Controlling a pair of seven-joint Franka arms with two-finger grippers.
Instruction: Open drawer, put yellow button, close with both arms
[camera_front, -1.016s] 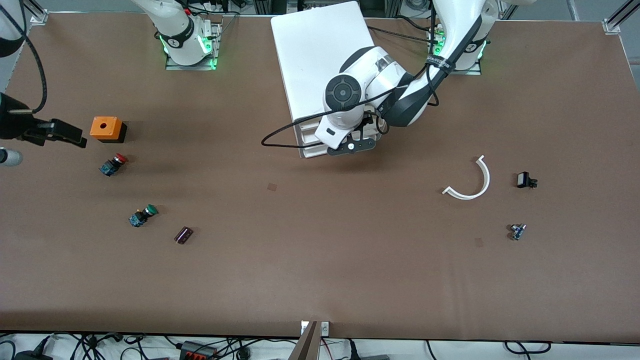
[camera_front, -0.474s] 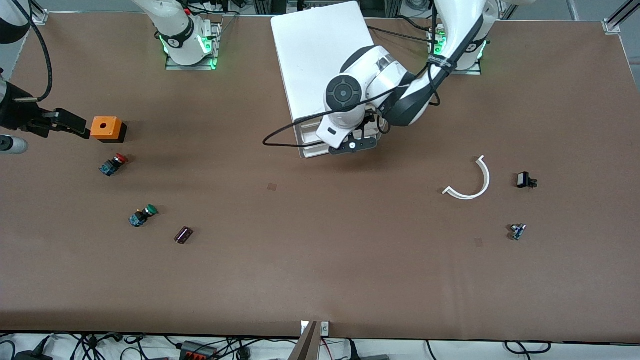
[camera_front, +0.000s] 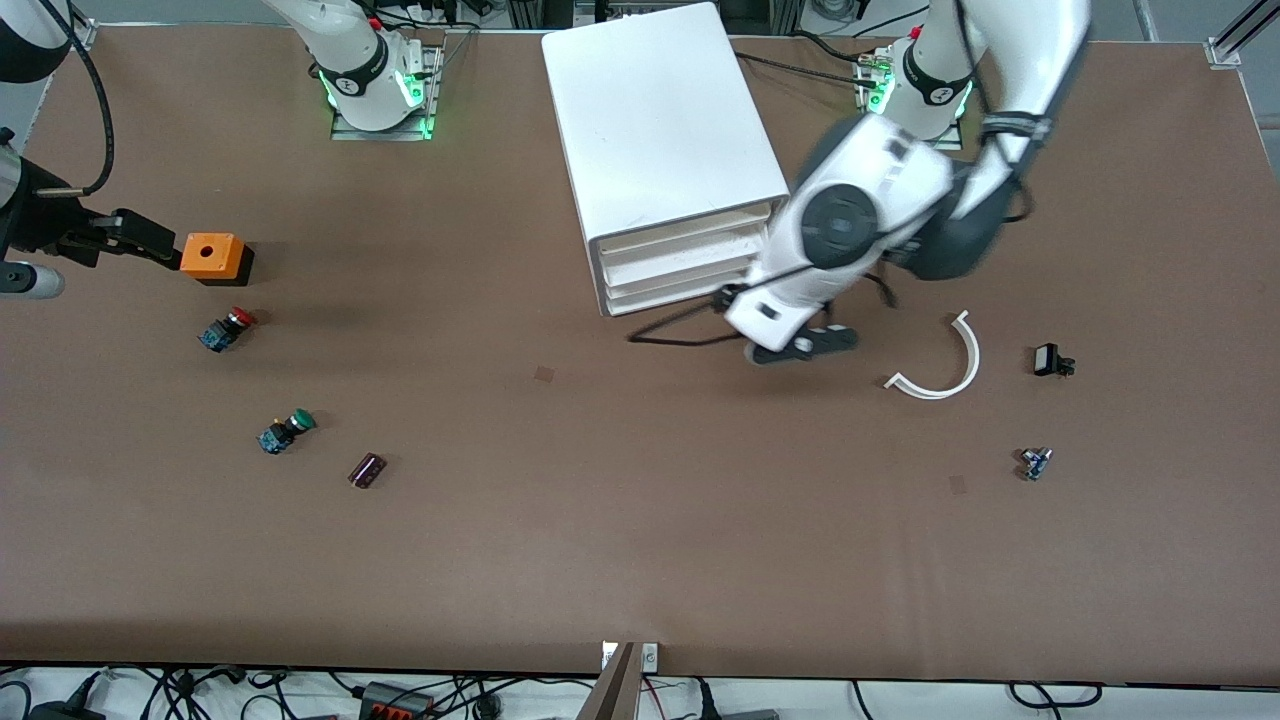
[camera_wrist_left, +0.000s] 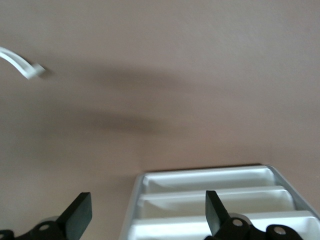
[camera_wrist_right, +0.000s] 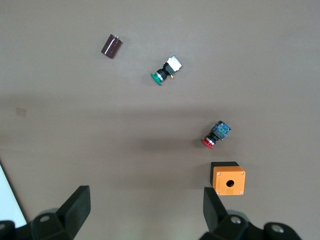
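At the right arm's end of the table, the right gripper (camera_front: 150, 240) hangs in the air with its fingers (camera_wrist_right: 75, 202) spread wide and nothing between them, right beside the orange box (camera_front: 213, 257) (the one with a round hole in its top). Just nearer the front camera than that box lies the red button (camera_front: 226, 329), then the green button (camera_front: 285, 431), then a small dark cylinder (camera_front: 367, 469).

On to the middle: the white cabinet (camera_front: 660, 130) stands between the two arm bases, and its top drawer (camera_front: 685, 243) sits flush with the two below it. No yellow button can be seen anywhere.

Just past the cabinet's front corner, toward the left arm's end, the left gripper (camera_front: 800, 345) is over bare table (camera_front: 640, 540), jaws wide apart and holding nothing. Farther along lie a curved white strip (camera_front: 945, 362), a small black part (camera_front: 1050, 360) and a tiny blue part (camera_front: 1034, 463).
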